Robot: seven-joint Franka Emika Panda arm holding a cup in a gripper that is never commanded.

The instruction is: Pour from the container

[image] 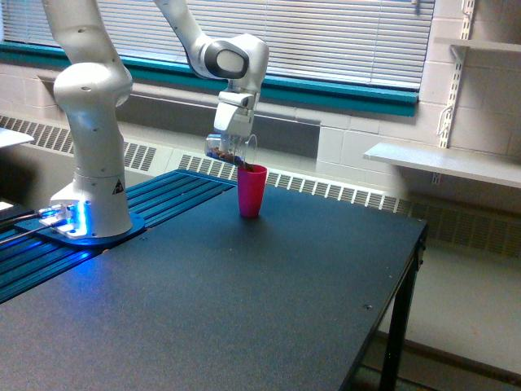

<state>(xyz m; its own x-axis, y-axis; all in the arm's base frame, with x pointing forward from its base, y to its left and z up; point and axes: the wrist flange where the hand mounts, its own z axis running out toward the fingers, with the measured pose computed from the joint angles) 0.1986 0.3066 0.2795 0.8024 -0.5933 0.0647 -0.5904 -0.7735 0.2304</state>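
Above the pink cup rim, claw gripping the tilted container, bare table all round.

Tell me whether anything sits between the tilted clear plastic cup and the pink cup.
Nothing visible does. The clear plastic cup, held in the gripper, tips its mouth right over the pink-red plastic cup's open rim.

A pink-red plastic cup stands upright on a dark table, toward its far edge. Blue ribbed rails run along the table at the exterior view's left. Behind, closed window blinds hang above a teal sill. A white wall shelf juts out at the exterior view's right.
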